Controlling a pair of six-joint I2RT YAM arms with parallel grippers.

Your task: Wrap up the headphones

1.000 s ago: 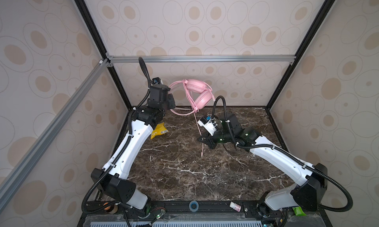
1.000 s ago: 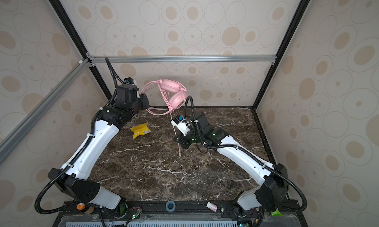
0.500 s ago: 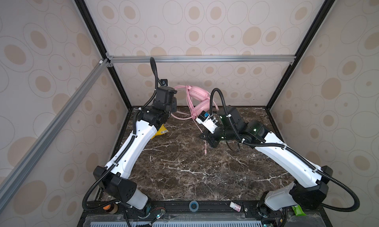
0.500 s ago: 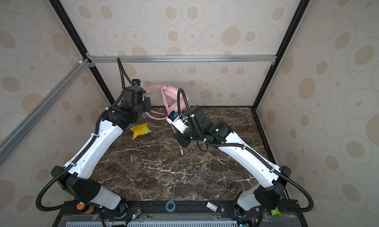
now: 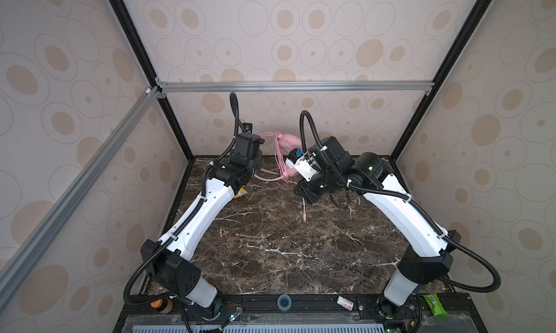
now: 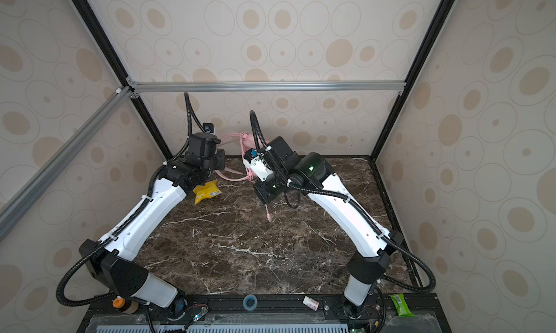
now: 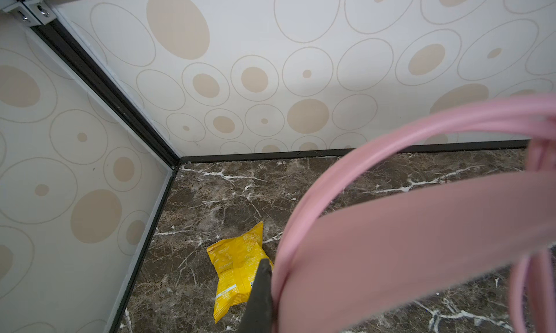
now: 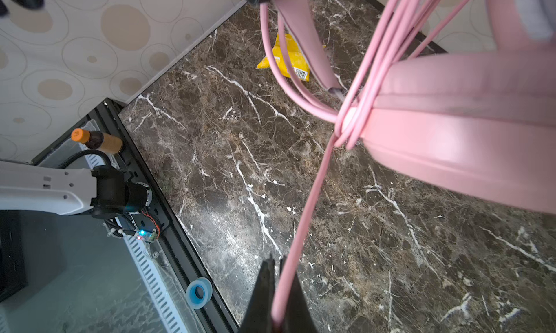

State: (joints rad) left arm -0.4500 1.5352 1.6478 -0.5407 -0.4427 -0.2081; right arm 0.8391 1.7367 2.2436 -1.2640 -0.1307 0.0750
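The pale pink headphones [image 5: 289, 139] hang above the back of the marble table [image 5: 270, 256], partly hidden between the two arms in both top views. My left gripper [image 7: 272, 298] is shut on the headband [image 7: 421, 256]; only one dark finger [image 7: 260, 292] shows. Several turns of thin pink cable [image 8: 391, 30] run around the headphones beside an earcup [image 8: 451, 142]. From there one strand [image 8: 307, 211] leads into my right gripper [image 8: 278, 301], which is shut on it. The cable's plug end [image 5: 305, 217] dangles below that gripper [image 5: 304, 197], well above the table.
A yellow snack packet [image 6: 206, 191] lies on the table under my left wrist. On the front rail are a blue tape roll [image 5: 283, 302], a small white bottle [image 5: 344, 303], an orange-capped bottle [image 8: 96, 140] and a green packet [image 5: 433, 304]. Walls close in the back and both sides.
My right gripper has carried the cable back and up, close to the headphones. My left gripper has moved lower with the headband, and the headphones have turned flatter.
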